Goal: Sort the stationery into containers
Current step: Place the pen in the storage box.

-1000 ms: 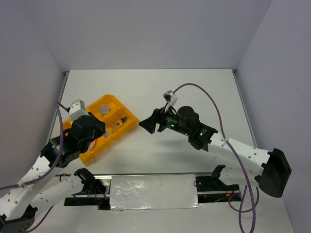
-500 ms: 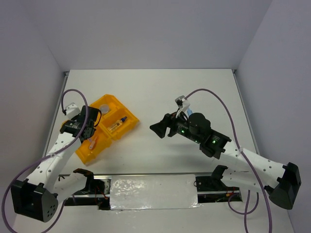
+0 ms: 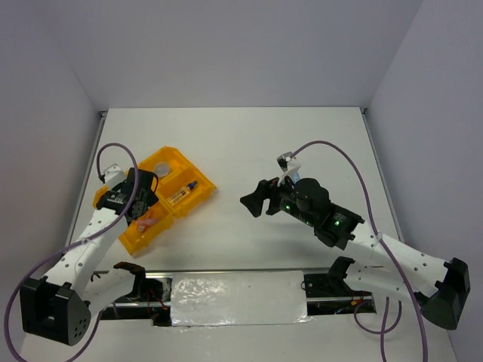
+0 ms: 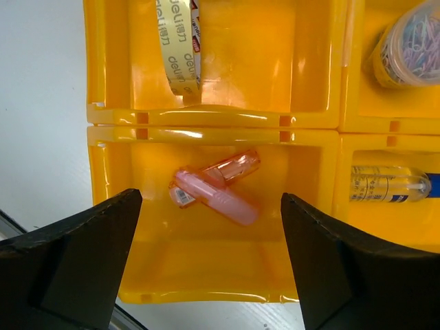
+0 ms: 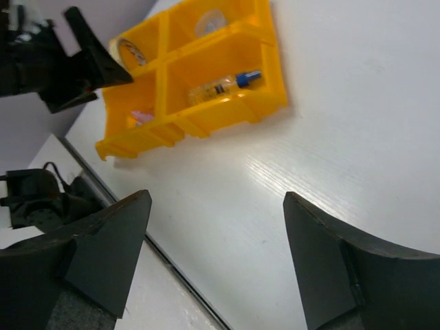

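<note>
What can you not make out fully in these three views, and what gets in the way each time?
- Tape: left wrist view, cut by the top edge; top view, the left pincer covers it.
- Jar: left wrist view, cut by the top right corner.
- Tube: left wrist view, cap runs off the right edge.
- Pink pen: right wrist view, too small, partly behind the tray wall.
</note>
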Controlling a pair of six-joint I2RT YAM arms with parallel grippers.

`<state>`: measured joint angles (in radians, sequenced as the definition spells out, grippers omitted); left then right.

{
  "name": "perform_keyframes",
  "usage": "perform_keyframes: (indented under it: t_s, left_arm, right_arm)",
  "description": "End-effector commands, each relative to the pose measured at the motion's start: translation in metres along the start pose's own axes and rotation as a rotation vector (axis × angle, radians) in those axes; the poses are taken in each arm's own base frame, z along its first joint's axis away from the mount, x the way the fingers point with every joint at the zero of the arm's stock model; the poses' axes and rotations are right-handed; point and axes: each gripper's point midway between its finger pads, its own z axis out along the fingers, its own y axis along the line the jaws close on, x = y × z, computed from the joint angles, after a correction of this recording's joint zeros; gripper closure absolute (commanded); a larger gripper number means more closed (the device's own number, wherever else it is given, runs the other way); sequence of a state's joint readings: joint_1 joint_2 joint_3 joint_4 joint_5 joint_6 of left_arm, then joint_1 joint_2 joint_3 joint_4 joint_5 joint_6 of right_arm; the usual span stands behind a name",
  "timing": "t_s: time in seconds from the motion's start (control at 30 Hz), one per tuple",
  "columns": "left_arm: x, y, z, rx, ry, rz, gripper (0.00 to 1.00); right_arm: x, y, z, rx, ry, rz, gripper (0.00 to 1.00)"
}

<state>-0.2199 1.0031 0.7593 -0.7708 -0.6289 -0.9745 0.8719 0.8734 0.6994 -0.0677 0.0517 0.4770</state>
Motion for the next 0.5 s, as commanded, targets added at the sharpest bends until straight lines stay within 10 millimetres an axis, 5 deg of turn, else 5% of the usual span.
perform_keyframes:
  t_s: [0.0, 0.1, 0.13, 0.23, 0.47]
  left_arm:
    - [-0.017, -0.008, -0.018, 0.07, -0.027, -0.055, 0.04]
    - [-0.029, -0.031, -0.037, 0.228, -0.032, -0.014, 0.01]
    - [-0.032, -0.044, -0.052, 0.333, -0.021, 0.033, 0.01]
    - [-0.031, -0.073, -0.081, 0.547, 0.023, 0.167, 0.01]
    - [-0.014, -0.079, -0.107, 0.736, 0.048, 0.347, 0.01]
  right_arm:
    - [-0.007, -0.032, 0.002, 0.154, 0.013, -0.021, 0.12]
    - [-0.012, -0.073, 0.009, 0.303, 0.089, -0.009, 0.12]
    - [0.009, -0.095, 0.014, 0.377, 0.191, -0.005, 0.12]
    - [0.011, -0.135, 0.015, 0.479, 0.269, 0.009, 0.1]
    - [0.026, -0.233, 0.03, 0.674, 0.455, 0.047, 0.1]
